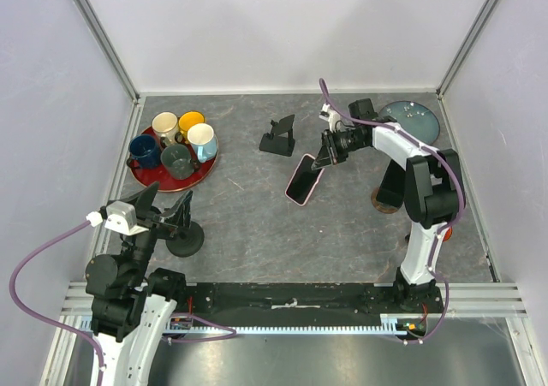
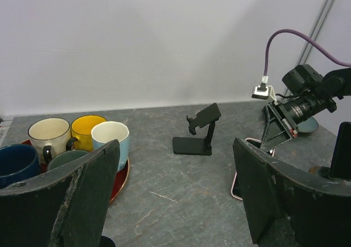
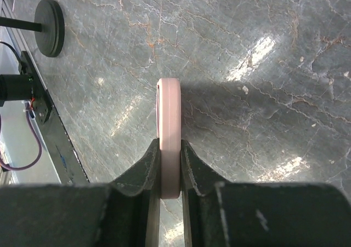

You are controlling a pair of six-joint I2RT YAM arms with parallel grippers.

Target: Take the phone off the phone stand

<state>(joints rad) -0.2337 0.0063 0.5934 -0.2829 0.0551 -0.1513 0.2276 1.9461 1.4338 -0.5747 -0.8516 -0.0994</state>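
phone (image 1: 303, 181) in a pink case, pinched by its upper end between the narrow-set fingers (image 3: 143, 170) of the right gripper (image 1: 323, 163), seen from above a grey stone-patterned table (image 1: 257, 232). the phone hangs tilted, its lower end toward the near side of the table; whether it touches the surface cannot be told. the black phone stand (image 1: 280, 136) sits just beyond it, near the middle back of the table, apart from the phone and holding nothing. in the right wrist view the phone (image 3: 169, 126) shows edge-on, clamped on both flat faces. the left gripper (image 1: 167, 210) hovers at the near left with its fingers spread wide, holding nothing, above a round black disc base (image 1: 184, 240). five mugs (image 1: 178, 142) stand together on a red tray (image 1: 195, 179) at the back left. a blue-grey plate (image 1: 409, 119) lies at the back right.
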